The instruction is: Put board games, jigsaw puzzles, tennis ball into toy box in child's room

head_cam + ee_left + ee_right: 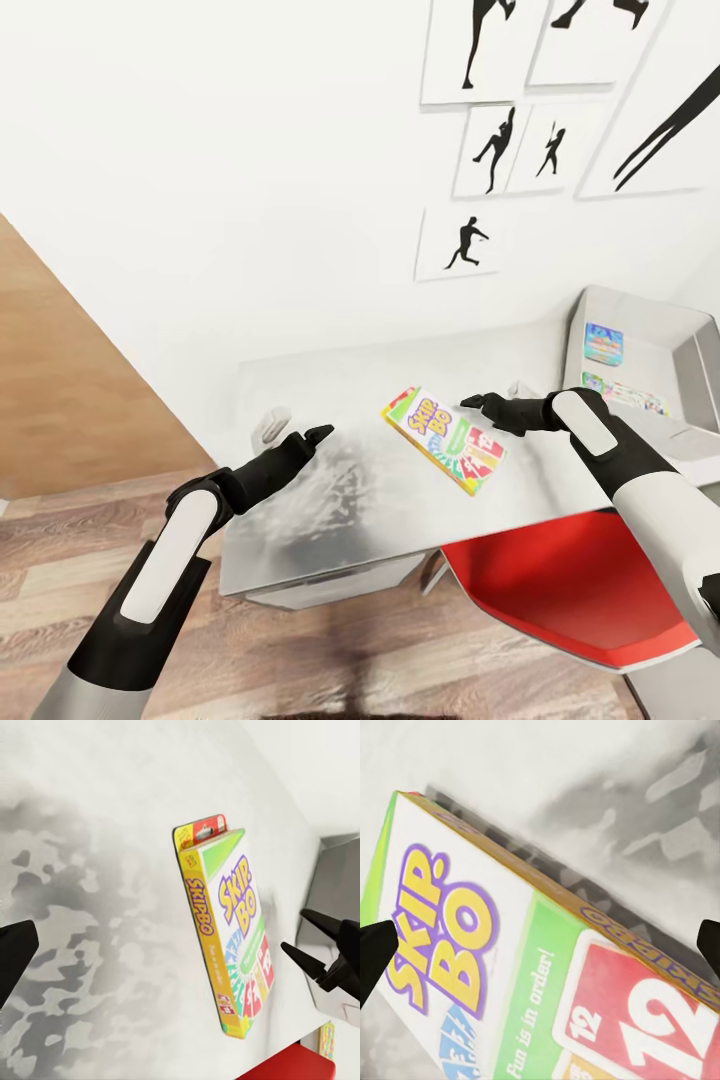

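Head view: the SKIP-BO box lies flat on the worktop, between the two arms. Its long axis runs diagonally, title end toward the wall and the left, card end toward the robot and the right. The right tool hovers just beside the box's far right edge, fingers apart and empty. The left tool sits well apart from the box, holding nothing; I cannot tell its opening here. The toy box stands at the worktop's right end, with a blue game and a puzzle already inside. A red chair is tucked under the near edge.

Left wrist view: the SKIP-BO box shows its yellow long side and printed face. The right tool is seen spread just past the box's far long side. The left tool's own fingers are dark tips at opposite edges, so it is wide open.

Right wrist view: the SKIP-BO box lies close below, both dark fingertips wide, at opposite edges of the picture.

Risks, as I judge them: the box is flat and thin, so closing from above may only skid it across the smooth worktop toward the near edge and off by the chair. A grip that is off-centre could let the box swing and snag on the toy box wall.
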Robot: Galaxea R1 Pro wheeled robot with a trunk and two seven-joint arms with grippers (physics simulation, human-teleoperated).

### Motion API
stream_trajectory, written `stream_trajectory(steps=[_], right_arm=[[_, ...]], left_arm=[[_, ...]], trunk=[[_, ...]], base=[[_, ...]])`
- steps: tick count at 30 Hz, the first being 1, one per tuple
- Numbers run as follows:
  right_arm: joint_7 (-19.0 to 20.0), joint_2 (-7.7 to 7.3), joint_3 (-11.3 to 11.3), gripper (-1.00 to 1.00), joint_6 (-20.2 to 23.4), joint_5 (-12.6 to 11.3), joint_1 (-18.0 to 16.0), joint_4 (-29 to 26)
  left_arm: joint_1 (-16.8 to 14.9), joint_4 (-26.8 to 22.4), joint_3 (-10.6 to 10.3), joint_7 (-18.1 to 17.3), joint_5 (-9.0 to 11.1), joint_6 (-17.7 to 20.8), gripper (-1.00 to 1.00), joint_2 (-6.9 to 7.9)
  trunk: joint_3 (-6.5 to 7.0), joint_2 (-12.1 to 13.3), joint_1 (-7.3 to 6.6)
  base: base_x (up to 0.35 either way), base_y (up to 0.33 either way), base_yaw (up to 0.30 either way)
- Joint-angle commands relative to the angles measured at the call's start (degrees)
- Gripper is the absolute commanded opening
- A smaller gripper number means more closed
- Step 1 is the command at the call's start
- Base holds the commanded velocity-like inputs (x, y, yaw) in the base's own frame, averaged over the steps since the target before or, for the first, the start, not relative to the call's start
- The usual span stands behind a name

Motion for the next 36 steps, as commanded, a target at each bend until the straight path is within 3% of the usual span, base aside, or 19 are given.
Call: stream_trajectory(steps=[1,10,12,13,15,16,18,22,27,36], right_arm=[[-0.6,-0.07,0.3,1.00,0.0,-0.6,-0.1,-0.1],[-0.5,-0.07,0.3,1.00,0.0,-0.6,-0.1,-0.1],[-0.5,-0.07,0.3,1.00,0.0,-0.6,-0.1,-0.1],[-0.5,-0.07,0.3,1.00,0.0,-0.6,-0.1,-0.1],[-0.5,-0.07,0.3,1.00,0.0,-0.6,0.0,-0.1],[-0.5,-0.07,0.3,1.00,0.0,-0.6,0.0,-0.1],[-0.5,-0.07,0.4,1.00,0.0,-0.6,0.1,-0.1],[-0.5,-0.07,0.4,1.00,0.0,-0.6,0.1,-0.1],[-0.5,-0.10,0.4,1.00,0.0,-0.6,0.2,-0.1],[-0.5,-0.12,0.4,1.00,-0.1,-0.6,0.4,-0.1]], left_arm=[[-0.1,-0.1,-0.1,0.6,0.6,0.0,1.00,0.00],[-0.1,-0.1,-0.1,-2.1,0.7,0.0,1.00,-0.17],[-0.1,-0.2,-0.1,-5.7,0.7,0.2,1.00,-0.20],[-0.1,-0.2,-0.1,-5.7,0.7,0.2,1.00,-0.20],[-0.1,-0.2,-0.1,-10.0,0.7,1.0,1.00,-0.22],[-0.1,-0.2,-0.1,-10.0,0.7,1.0,1.00,-0.22],[-0.1,-0.2,0.1,-14.3,0.7,2.2,1.00,-0.21],[-0.1,-0.2,0.3,-18.2,0.8,3.3,1.00,-0.10],[0.0,-0.2,1.4,-23.4,2.6,4.6,1.00,0.07],[0.1,-0.2,2.0,-26.2,5.8,5.3,1.00,0.21]], trunk=[[-0.19,-0.1,0.03],[-1.01,-0.1,0.03],[-1.19,-0.1,0.03],[-1.28,-0.1,0.03],[-1.44,-0.1,0.03],[-1.51,-0.1,0.03],[-1.61,-0.1,0.03],[-1.75,-0.1,0.03],[-1.84,-0.1,0.03],[-1.90,-0.1,0.03]], base=[[0.000,0.000,0.000],[0.000,0.000,0.000],[0.000,0.000,0.000],[0.000,0.000,0.000],[0.000,0.000,0.000],[0.000,0.000,0.000],[0.000,0.000,0.000],[0.000,0.000,0.000],[0.000,0.000,0.000],[0.000,0.000,0.000]])
